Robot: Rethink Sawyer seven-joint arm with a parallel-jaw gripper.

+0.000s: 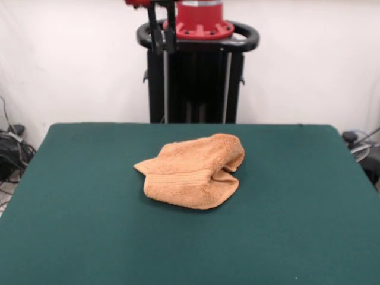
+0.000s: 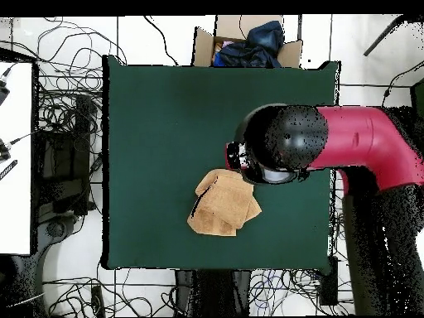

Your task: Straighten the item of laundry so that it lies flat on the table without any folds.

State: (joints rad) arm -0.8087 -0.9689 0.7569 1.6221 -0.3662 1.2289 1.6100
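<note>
In the front view, cables (image 1: pixel 12 148) lie on the floor off the table's left edge. The green table (image 1: pixel 83 225) fills the lower part of the frame. Near its middle, a little toward the far side, lies the orange-tan towel (image 1: pixel 193 172), bunched and folded over itself, with one woven band showing across its near fold and a rounded hump rising at its right end. Above it, at the top edge, the gripper (image 1: pixel 161 29) hangs well clear of the cloth, its two dark jaws close side by side; whether they are apart or together I cannot tell. Behind stands the black pedestal (image 1: pixel 196 83).

From overhead, the towel (image 2: pixel 222 204) lies crumpled on the table (image 2: pixel 149 124), just beside the arm's (image 2: pixel 331 141) black head. A cardboard box (image 2: pixel 248 45) sits beyond the far edge.
</note>
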